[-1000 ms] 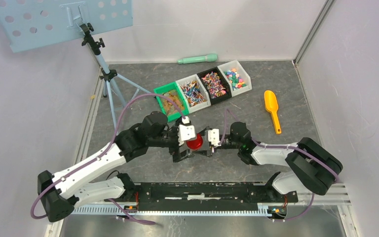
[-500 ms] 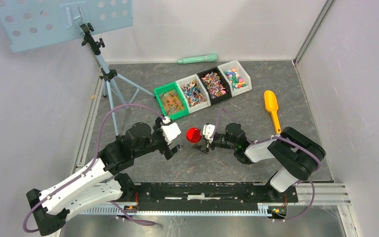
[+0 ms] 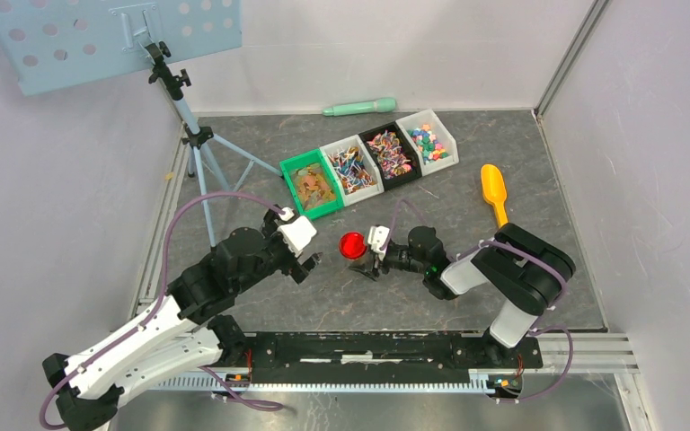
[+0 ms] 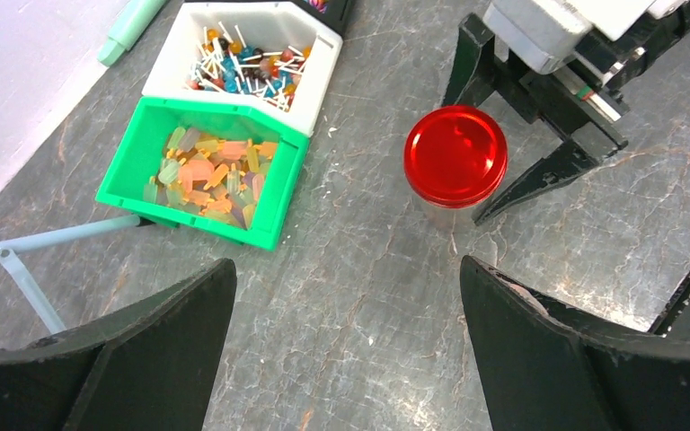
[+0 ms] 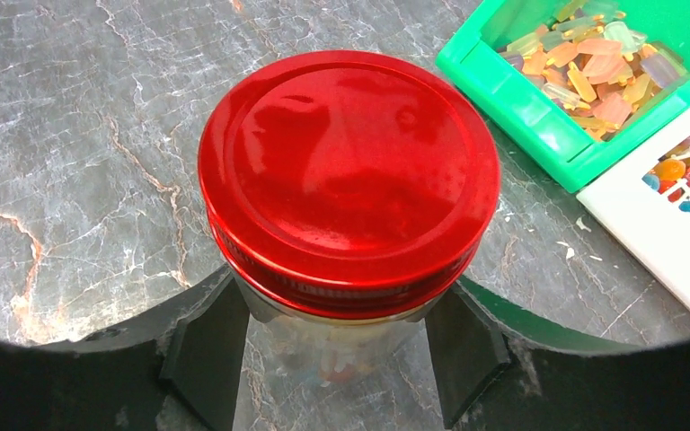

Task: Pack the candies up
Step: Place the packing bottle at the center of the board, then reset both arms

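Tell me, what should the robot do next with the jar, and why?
Probably open the right gripper and back it away. The lid is already on the jar, the jar stands upright on the table, and the right gripper's fingers clasp it just under the lid. The left gripper hangs open, apart from it, so nothing else seems to need holding.
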`<state>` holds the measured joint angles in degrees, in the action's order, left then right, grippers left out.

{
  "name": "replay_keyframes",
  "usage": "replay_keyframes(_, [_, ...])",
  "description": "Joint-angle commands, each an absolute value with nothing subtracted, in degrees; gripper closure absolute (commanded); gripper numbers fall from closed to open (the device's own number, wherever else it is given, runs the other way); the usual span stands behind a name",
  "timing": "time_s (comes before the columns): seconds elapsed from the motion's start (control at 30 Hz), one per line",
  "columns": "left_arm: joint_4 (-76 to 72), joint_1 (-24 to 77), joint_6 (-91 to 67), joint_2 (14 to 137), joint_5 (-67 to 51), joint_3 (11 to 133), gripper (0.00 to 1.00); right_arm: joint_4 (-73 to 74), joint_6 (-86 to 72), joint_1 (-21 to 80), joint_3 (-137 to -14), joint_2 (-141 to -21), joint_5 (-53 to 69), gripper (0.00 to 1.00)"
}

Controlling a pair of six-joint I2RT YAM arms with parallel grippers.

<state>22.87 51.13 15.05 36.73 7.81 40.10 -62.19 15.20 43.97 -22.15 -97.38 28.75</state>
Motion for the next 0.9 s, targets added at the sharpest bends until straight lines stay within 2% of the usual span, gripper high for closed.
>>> replay_keyframes(0.0, [22.93, 51.23, 13.29, 36.21, 10.2, 40.0, 0.0, -66.87, 13.69, 43.84, -21.73, -95.53, 28.5, 0.27])
replay_keyframes(0.03, [22.93, 51.24, 13.3, 36.33, 10.23, 40.03, 0.0, -65.59, 13.33, 43.88, -21.71, -94.35, 28.64, 0.18])
replay_keyframes(0.07, [23.09, 51.24, 13.3, 36.62, 10.07, 40.2, 0.0, -64.29, 13.26, 43.85, -21.8, -93.01, 28.94, 0.05])
replay_keyframes(0.1, [23.47, 51.24, 13.28, 36.8, 10.03, 40.43, 0.0, -62.36, 13.36, 43.9, -21.84, -91.77, 29.0, 0.02])
replay_keyframes(0.5, [23.46, 51.25, 11.33, 35.57, 8.15, 43.41, 0.0, -29.72, 18.62, 44.0, -28.74, -72.28, 25.84, 0.02])
replay_keyframes(0.67, [27.05, 51.26, 3.21, 37.06, 10.19, 49.04, 0.0, -17.34, 14.29, 43.82, -33.4, -61.89, 22.44, 0.02])
replay_keyframes(0.87, [28.55, 51.24, -2.03, 34.78, 13.02, 50.44, 0.0, 1.4, 7.33, 43.89, -39.97, -53.12, 7.61, 0.02])
